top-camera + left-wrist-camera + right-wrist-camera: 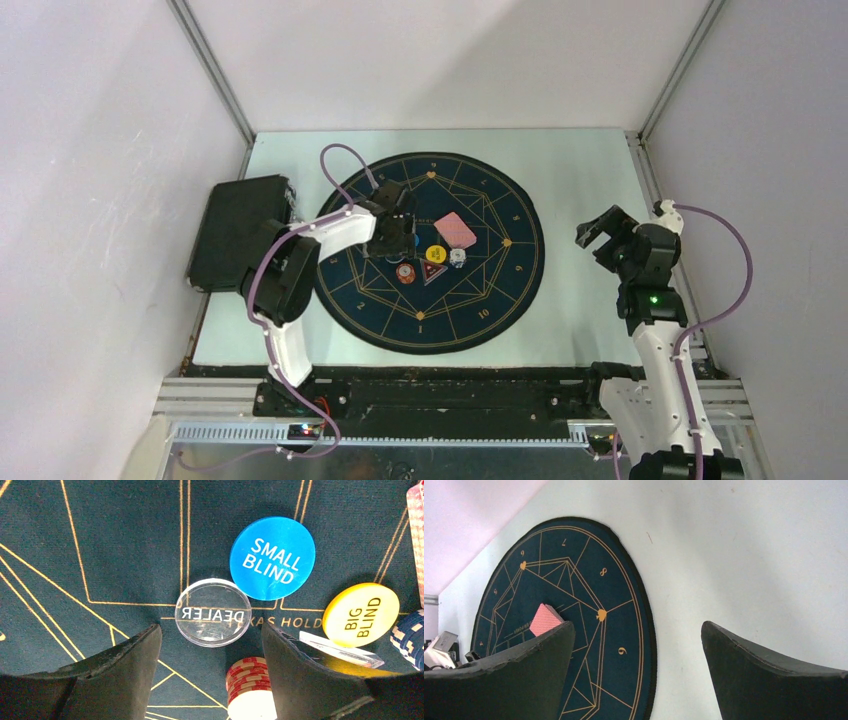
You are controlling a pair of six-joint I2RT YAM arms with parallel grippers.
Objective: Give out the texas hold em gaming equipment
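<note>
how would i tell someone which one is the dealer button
Find the dark round mat with gold lines and look near its middle. The dealer button lies flat beside the blue small blind disc. It alone is see-through, its word reading mirrored.

Soft, even light falls from above; the pale table looks washed out, and the near jaws blur in both wrist views.

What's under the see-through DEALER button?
Only the dark mat; its gold lines show through the DEALER button. The start of the mat's gold lettering is hidden by its rim.
</note>
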